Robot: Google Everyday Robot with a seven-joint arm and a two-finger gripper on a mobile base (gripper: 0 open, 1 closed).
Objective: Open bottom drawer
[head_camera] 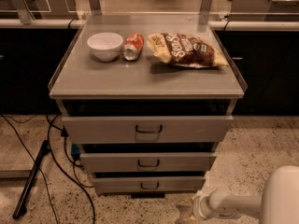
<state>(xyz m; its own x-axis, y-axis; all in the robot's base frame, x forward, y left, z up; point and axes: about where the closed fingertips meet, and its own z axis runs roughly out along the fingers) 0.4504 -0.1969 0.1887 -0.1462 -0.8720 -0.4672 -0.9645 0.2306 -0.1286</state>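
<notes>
At the foot of the grey cabinet (93, 78), beneath the middle drawer (187, 162), the bottom drawer (117, 184) is seen set back and is judged not yet pulled out. Its dark handle (149, 185) is untouched; the gripper (187, 213) is held low over the floor (252, 143), below and right of it, and whether it is spread or closed cannot be told

The cabinet (140, 78) fills mid-frame. On its top, toward the upper edge, a bowl (105, 45) sits left, a can (133, 46) lies just right of it, and a bag (187, 50) lies further right. Beneath the top, the top drawer (187, 129), middle drawer (182, 162) and bottom drawer (177, 185) are stacked downward. The gripper (186, 213) is at the frame's lower edge, below and right of the bottom drawer's handle. Cables (58, 160) run along the floor at lower left.
</notes>
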